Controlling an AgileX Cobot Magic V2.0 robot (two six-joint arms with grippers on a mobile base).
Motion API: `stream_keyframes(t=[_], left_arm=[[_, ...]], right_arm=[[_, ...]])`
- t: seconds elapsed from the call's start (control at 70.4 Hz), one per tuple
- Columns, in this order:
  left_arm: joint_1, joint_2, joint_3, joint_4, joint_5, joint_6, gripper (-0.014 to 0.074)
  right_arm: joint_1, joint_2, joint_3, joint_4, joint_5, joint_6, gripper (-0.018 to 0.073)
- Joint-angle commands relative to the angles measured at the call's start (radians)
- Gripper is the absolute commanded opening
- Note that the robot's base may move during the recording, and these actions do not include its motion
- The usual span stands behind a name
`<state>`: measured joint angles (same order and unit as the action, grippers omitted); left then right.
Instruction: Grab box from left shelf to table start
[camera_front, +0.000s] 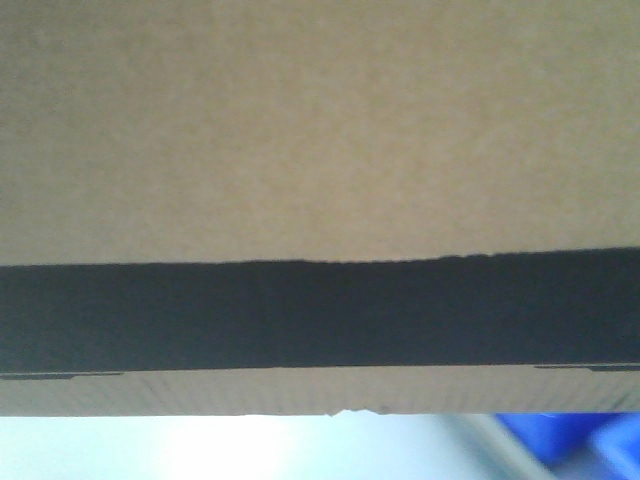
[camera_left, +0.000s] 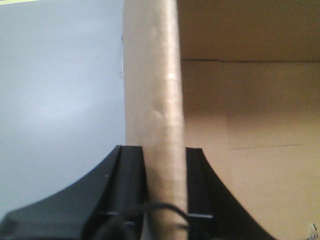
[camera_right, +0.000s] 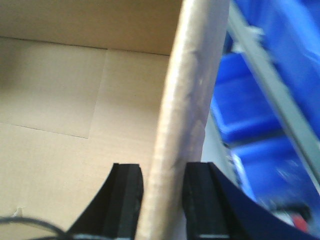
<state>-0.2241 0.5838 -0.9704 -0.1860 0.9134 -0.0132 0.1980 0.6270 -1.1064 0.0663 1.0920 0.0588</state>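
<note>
Plain, pale bluish table (camera_left: 55, 100)

Blue plastic bins (camera_right: 260, 160) occupy the right side of the right wrist view, blurred, at several levels. In the front-facing view, the blue plastic bins (camera_front: 585, 445) show at lower right. A small red item (camera_right: 298, 220) at the lower right corner is too blurred to identify.

Brown-and-black box (camera_front: 320, 130); blue bins (camera_right: 250, 85); pale bluish-white table (camera_left: 55, 100).

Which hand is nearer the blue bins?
Right. The right hand clamps one wall of the box, with the bins just beyond that wall. The left hand clamps the opposite wall; no bins in its view.
</note>
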Motion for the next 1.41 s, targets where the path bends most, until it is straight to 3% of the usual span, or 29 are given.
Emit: stream_keyframes(t=[0.0, 1.392], left_arm=[[-0.012, -0.01, -0.045, -0.177, -0.154, -0.013, -0.0104], [-0.012, -0.01, -0.045, -0.177, -0.152, -0.013, -0.0104]], right_arm=[[-0.001, 0.003, -0.027, 0.066, -0.117, -0.017, 0.0057], [-0.001, 0.003, -0.027, 0.066, -0.115, -0.017, 0.0057]])
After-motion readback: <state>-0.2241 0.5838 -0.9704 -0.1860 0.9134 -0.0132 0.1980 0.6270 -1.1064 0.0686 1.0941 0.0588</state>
